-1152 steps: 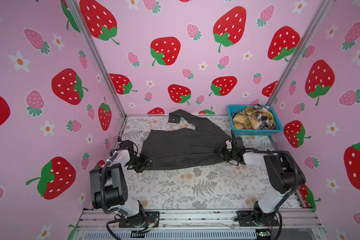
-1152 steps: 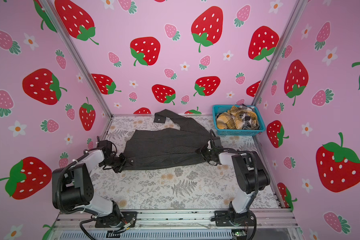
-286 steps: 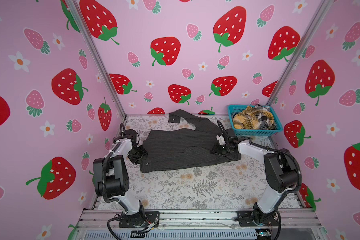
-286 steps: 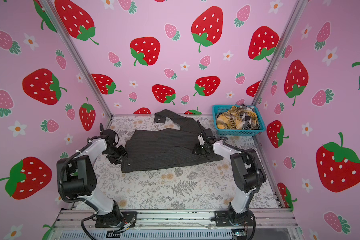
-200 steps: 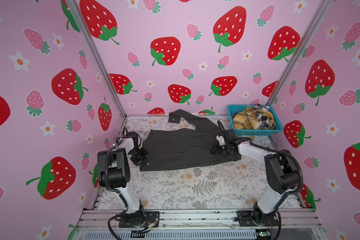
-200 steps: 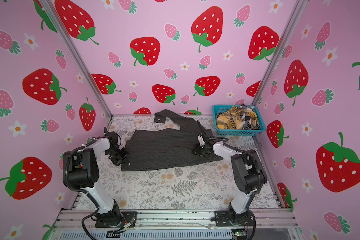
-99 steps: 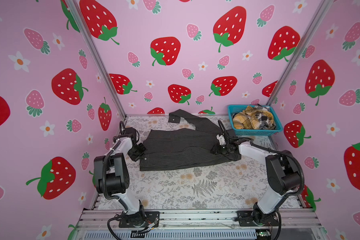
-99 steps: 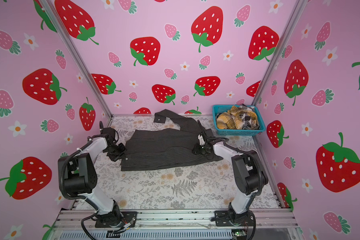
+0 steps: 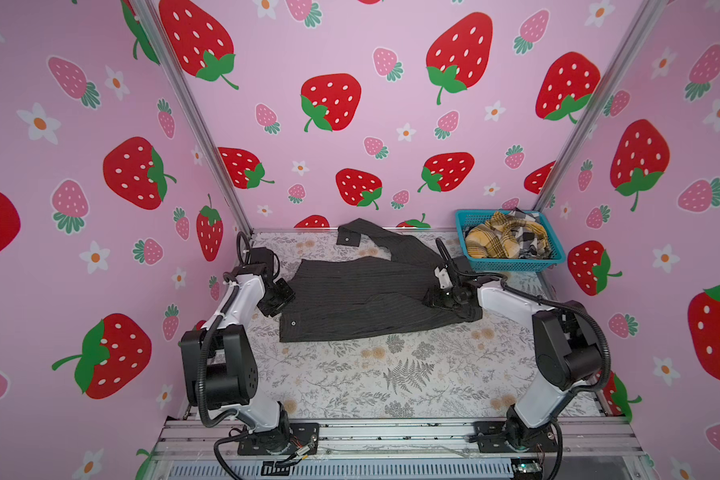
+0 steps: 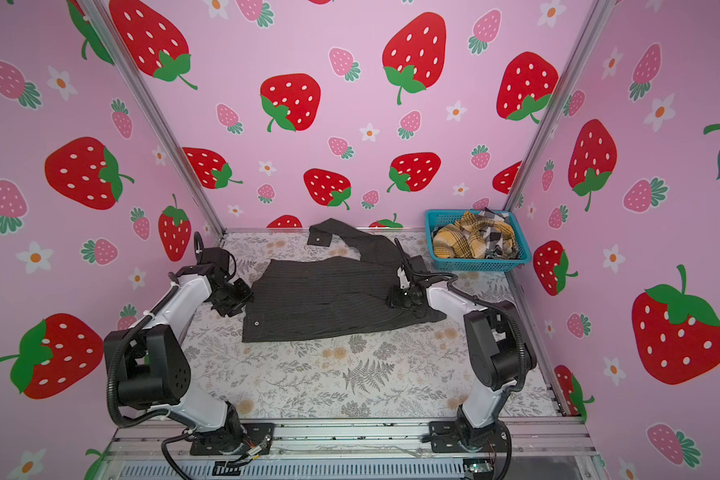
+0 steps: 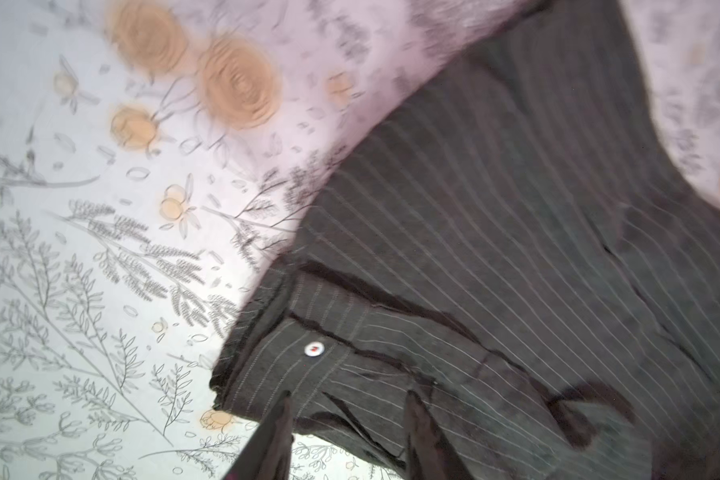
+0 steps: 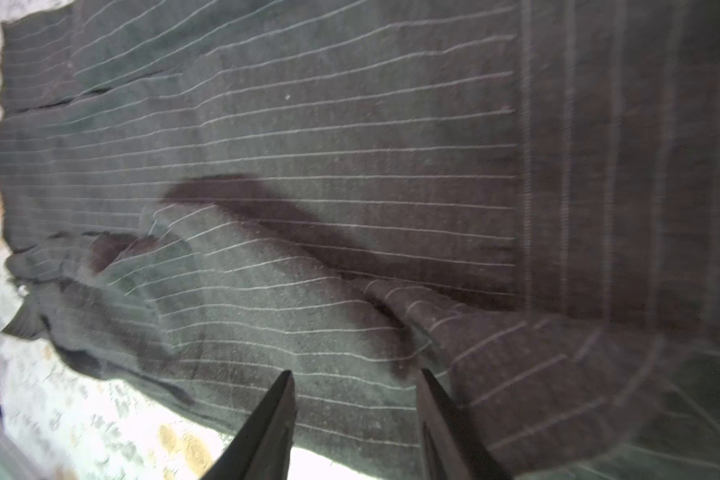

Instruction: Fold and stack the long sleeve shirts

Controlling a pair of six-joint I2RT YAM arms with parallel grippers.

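1. Left of the basket point(image 9: 512, 264) and nearer: pinstriped shirt point(image 9: 362, 299), spread flat.
2. At its edge farthest from the basket: left gripper point(image 9: 281, 297), jaws parted, seemingly gripping nothing.
3. At its basket-side end: right gripper point(image 9: 429, 297), jaws parted, empty.
4. Inside the basket: plaid shirts point(image 9: 497, 243), bunched.

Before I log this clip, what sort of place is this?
Probably a staged robot-training booth: strawberry-print walls, two arms bolted to a metal rail, and a floral-covered table holding a pinstriped shirt.
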